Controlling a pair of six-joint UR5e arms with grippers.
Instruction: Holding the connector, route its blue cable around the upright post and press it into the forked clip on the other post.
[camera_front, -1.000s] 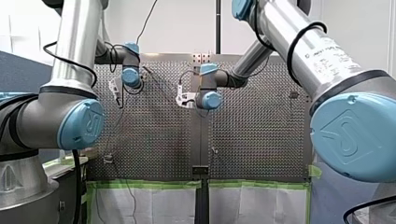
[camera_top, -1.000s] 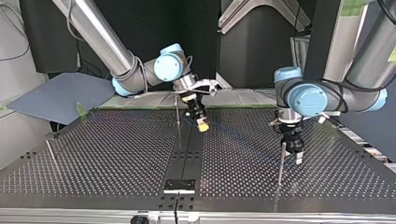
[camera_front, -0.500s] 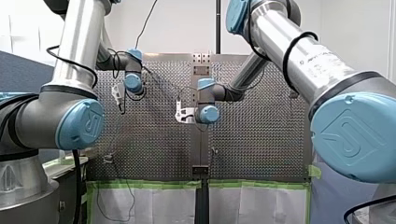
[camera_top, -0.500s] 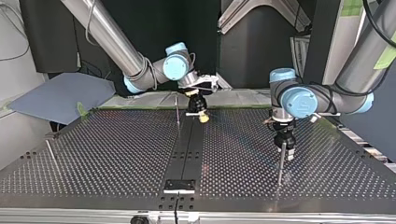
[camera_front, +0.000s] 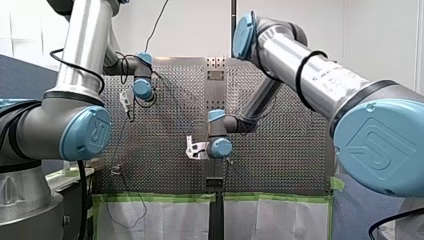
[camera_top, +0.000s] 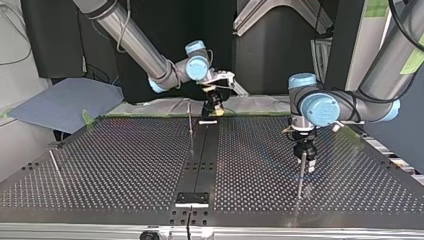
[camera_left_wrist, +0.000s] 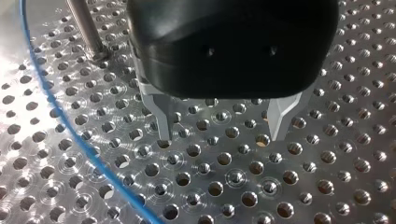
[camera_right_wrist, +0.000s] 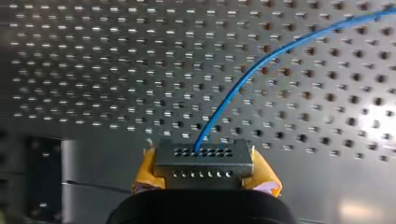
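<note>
Pinching connector in right claw (blue cable plain only in wrist views); holding left claw spread over desk.

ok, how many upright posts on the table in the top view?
3 thin metal posts: a post by the dark centre strip at the back, a post at the view's right, a post near its left edge. The arms could hide more.

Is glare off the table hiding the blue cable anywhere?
No. Right wrist view: a bright patch on the table sits clear of the cable, which shows a faint reflection. Left wrist view: the table shines brightest near the post, but the cable reads plainly.
</note>
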